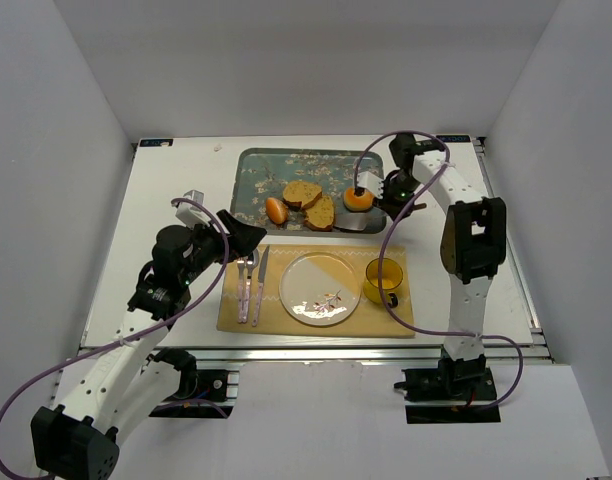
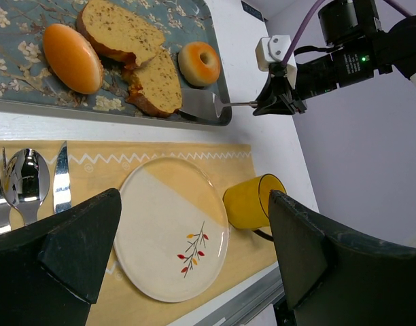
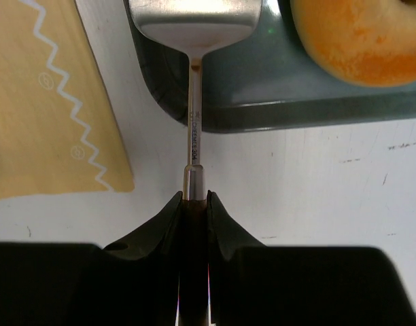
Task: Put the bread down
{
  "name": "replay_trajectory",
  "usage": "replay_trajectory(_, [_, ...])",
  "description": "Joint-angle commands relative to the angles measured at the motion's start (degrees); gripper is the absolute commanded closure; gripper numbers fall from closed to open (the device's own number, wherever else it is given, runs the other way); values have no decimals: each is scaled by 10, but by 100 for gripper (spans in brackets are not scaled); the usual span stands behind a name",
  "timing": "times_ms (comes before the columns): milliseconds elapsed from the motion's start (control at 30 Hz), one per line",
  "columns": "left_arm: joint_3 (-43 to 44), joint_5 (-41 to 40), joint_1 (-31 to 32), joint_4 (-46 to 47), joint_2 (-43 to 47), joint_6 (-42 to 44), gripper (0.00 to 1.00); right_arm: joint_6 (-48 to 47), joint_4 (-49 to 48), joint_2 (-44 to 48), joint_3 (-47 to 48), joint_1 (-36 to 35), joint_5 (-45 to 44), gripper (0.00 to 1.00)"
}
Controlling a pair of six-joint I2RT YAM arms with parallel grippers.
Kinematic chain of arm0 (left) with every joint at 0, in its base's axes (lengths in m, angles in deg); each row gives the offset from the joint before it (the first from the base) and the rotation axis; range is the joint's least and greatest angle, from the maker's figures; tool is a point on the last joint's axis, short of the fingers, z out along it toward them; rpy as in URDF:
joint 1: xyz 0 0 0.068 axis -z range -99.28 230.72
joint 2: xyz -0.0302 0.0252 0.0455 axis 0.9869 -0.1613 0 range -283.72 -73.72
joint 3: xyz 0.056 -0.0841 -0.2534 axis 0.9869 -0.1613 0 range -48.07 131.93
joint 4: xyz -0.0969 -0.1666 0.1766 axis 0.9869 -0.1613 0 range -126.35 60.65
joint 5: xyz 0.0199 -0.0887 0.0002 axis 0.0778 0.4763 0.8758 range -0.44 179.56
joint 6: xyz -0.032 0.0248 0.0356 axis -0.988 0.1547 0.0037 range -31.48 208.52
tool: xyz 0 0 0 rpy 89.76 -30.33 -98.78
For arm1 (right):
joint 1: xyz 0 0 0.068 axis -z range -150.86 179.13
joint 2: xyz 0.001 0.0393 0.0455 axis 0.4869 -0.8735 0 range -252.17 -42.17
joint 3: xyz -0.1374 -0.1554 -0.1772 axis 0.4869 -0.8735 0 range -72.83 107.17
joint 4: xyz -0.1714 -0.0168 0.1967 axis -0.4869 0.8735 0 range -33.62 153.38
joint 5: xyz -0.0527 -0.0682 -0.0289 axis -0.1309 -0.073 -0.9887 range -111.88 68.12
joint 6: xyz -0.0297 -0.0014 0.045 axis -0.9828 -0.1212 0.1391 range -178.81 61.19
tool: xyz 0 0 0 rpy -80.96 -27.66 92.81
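Two slices of brown bread lie overlapping on the patterned tray (image 1: 254,166): one (image 1: 302,193) further back, one (image 1: 321,212) nearer the front rim. Both show in the left wrist view (image 2: 119,30) (image 2: 157,83). My right gripper (image 1: 404,205) (image 3: 193,197) is shut on the handle of a metal spatula (image 3: 194,122). Its blade (image 1: 356,222) (image 2: 198,103) rests inside the tray's front right corner, just right of the nearer slice. My left gripper (image 1: 248,238) (image 2: 194,197) is open and empty, hovering over the placemat's left part.
An orange roll (image 1: 276,210) and a glazed doughnut (image 1: 358,199) (image 3: 361,37) also lie on the tray. On the tan placemat (image 1: 398,318) lie a fork, spoon and knife (image 1: 251,285), a white plate (image 1: 319,288) and a yellow cup (image 1: 383,280).
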Motion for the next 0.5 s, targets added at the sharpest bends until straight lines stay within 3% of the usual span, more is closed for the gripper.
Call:
replay_trajectory(0, [4, -7, -4, -2, 7, 3, 2, 19, 14, -4, 26, -9, 2, 100])
replay_trajectory(467, [4, -7, -4, -6, 11, 4, 2, 135, -104, -7, -13, -25, 69, 100])
